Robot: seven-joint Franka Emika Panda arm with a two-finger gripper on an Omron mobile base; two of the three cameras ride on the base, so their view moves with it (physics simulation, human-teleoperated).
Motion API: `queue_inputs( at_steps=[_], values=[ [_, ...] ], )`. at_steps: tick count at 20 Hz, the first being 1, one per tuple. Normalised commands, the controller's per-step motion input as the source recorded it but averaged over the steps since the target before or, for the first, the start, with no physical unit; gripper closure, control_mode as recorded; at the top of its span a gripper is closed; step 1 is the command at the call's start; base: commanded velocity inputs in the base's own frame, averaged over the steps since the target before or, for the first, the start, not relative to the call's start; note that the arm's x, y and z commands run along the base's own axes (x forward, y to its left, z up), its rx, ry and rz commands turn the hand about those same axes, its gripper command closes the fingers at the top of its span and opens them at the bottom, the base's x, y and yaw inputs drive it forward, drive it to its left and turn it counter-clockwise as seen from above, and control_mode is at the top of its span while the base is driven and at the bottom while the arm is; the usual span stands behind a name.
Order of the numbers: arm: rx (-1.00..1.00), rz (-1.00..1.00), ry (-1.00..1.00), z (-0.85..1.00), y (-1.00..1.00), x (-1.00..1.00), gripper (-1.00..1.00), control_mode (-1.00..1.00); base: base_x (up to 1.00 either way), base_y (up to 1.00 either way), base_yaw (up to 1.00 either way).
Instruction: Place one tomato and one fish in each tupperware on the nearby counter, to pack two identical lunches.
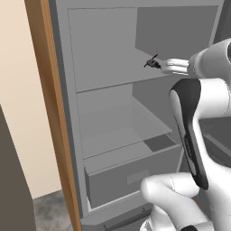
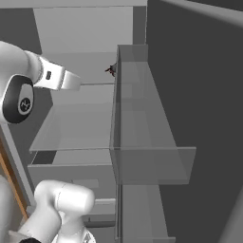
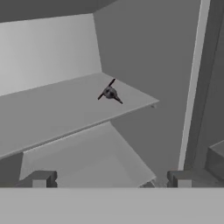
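Hand view: a small dark fish point(image 3: 109, 92) lies on a fridge shelf point(image 3: 57, 113).

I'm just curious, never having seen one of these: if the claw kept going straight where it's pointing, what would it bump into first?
Probably the small dark fish-like object on the grey fridge shelf; the open gripper points roughly at it, though depth is unclear.

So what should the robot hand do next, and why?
Probably reach forward toward the small dark thing lying on the fridge shelf. The gripper is open and holds nothing, and it is apart from that thing. What the thing is, I cannot tell.
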Motion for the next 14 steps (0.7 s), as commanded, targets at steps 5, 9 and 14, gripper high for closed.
queue_inputs(
  at_steps=[5, 9, 14],
  values=[
    [-0.04, 0.0, -0.04, -0.18, -0.2, 0.57, -1.0, -1.0, 0.0, 0.0, 0.0],
    [-0.01, 0.0, 0.04, -0.08, -0.19, 0.64, -1.0, -1.0, 0.0, 0.0, 0.0],
    [-0.01, 0.0, 0.15, 0.0, -0.07, 0.55, -1.0, -1.0, 0.0, 0.0, 0.0]
  ],
)
